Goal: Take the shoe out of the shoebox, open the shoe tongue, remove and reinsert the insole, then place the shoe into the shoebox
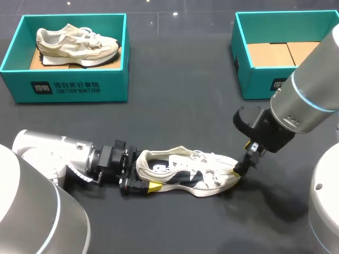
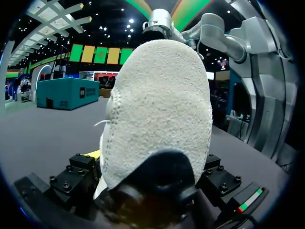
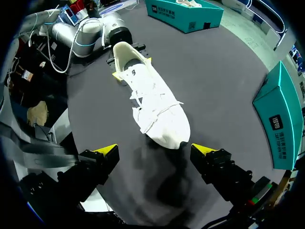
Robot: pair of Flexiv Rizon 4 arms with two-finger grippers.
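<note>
The white shoe (image 1: 185, 174) lies on the dark desk (image 1: 180, 111), well apart from the open teal shoebox (image 1: 259, 82) at the far right. The left jaws clamp its heel from both sides. The right jaws stand wide apart at its toe, gripping nothing.
</note>
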